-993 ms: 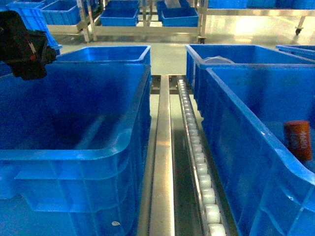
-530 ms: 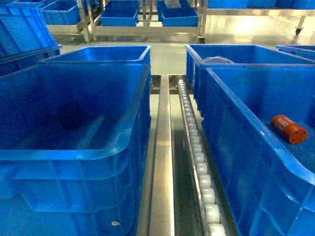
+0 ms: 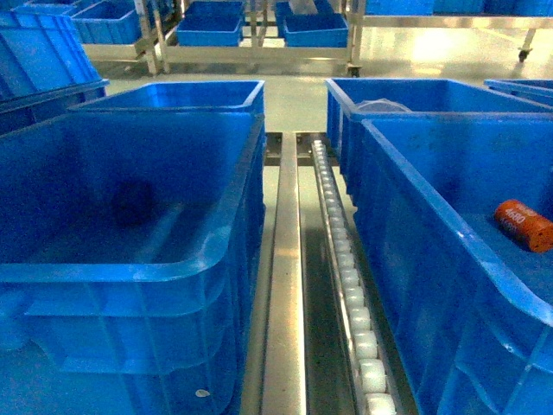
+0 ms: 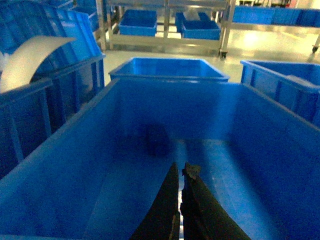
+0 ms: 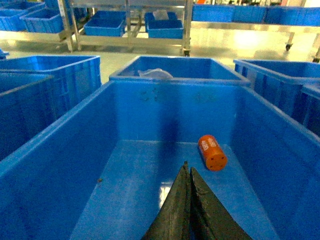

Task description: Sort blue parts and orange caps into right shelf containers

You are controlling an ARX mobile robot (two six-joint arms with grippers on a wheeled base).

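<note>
Orange cap (image 5: 212, 152) is lying on its side inside my right blue crate (image 5: 65, 150); both my claws, left (image 4: 179, 175) and right (image 5: 187, 172), are hanging closed, gripping nothing.

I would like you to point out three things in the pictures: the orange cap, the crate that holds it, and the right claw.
orange cap (image 5: 212, 152): right wrist view, on its side wall.
right crate (image 3: 432, 194): head view, on its left rim.
right claw (image 5: 187, 172): right wrist view, at the shut fingertips.
</note>
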